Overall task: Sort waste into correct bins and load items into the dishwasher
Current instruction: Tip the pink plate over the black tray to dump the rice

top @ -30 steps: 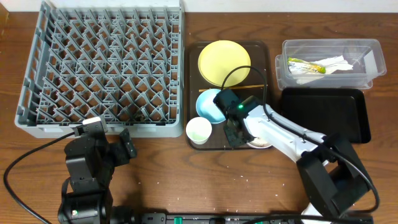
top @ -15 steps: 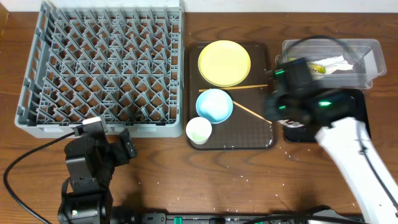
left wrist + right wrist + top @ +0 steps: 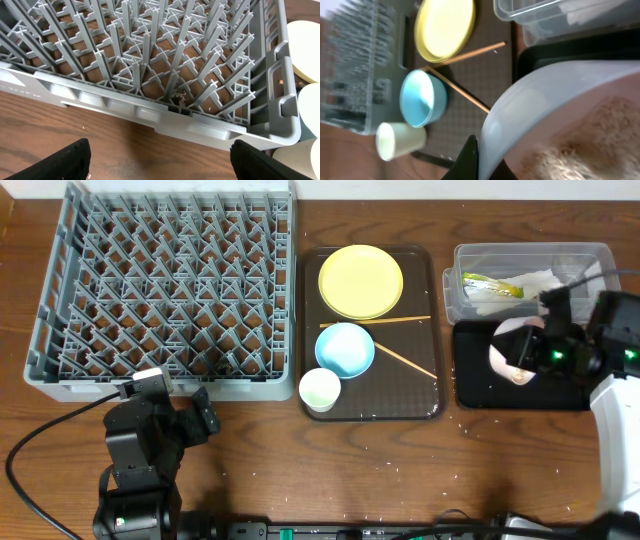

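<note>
My right claw (image 3: pixel 538 351) is clamped shut on the rim of the white bowl (image 3: pixel 512 350), holding it tipped on edge over the left part of the black tray (image 3: pixel 570 385), at the right of the overhead frame. In the right wrist view, pale rice scraps (image 3: pixel 592 142) cling to the inside of the bowl, so I judge the scraping-out is under way and not finished. I cannot tell whether any scraps have landed in the tray.

The clear tub (image 3: pixel 590 260) in the upper right already holds the snack wrapper (image 3: pixel 490 283) and the napkin (image 3: pixel 537 279), so that part of the sorting looks done.

Loading has not begun. The dish rack (image 3: pixel 160 280) in the upper left is empty. On the brown tray (image 3: pixel 400 398) at centre sit the yellow plate (image 3: pixel 360 280), the light blue bowl (image 3: pixel 345 348) and the cup (image 3: pixel 320 390), with the two chopsticks (image 3: pixel 405 360) lying loose between them.

My left claw (image 3: pixel 160 164) stands wide and empty over the surface (image 3: pixel 300 470), just in front of the rack's near wall. A few white specks lie on the surface along the bottom of the frame.
</note>
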`<state>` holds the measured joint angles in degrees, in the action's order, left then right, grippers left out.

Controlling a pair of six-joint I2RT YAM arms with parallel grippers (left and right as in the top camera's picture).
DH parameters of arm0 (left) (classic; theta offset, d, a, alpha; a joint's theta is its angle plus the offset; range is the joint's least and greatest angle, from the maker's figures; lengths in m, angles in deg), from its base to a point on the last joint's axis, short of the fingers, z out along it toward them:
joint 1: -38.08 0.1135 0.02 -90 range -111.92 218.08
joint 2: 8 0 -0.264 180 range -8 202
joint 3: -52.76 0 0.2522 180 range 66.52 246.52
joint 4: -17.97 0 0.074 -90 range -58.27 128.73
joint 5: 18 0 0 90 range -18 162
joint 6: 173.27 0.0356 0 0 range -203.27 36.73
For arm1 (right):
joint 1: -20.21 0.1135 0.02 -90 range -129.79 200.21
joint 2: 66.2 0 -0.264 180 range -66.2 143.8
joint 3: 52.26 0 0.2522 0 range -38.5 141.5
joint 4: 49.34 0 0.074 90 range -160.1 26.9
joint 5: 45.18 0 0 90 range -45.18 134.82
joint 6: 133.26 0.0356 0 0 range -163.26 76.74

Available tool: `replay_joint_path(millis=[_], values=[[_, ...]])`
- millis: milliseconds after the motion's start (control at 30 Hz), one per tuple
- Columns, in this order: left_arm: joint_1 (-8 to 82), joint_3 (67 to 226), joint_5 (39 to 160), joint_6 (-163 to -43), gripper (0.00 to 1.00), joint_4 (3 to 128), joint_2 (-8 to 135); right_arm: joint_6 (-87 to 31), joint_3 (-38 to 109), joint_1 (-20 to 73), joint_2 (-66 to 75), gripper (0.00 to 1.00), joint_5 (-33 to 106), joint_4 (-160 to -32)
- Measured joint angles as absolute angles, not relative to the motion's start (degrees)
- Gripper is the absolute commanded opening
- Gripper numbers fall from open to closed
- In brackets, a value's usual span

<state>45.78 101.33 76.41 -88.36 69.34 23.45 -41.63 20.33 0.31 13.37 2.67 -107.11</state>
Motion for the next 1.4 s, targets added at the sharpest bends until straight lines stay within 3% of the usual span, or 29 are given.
replay_joint_path(millis=[600, 1133, 1400], values=[[45.8, 101.3, 76.4, -88.4, 0.9, 69.4, 23.4, -38.2, 12.9, -18.4, 33.7, 0.01, -37.5, -90.8], [45.8, 101.3, 76.4, -88.4, 0.91, 69.3, 23.4, -7.3, 12.6, -23.5, 37.5, 0.01, -42.2, -66.2], [45.8, 101.3, 76.4, -88.4, 0.9, 69.4, 23.4, -1.8, 12.7, -23.4, 37.5, 0.01, -42.3, -65.7]])
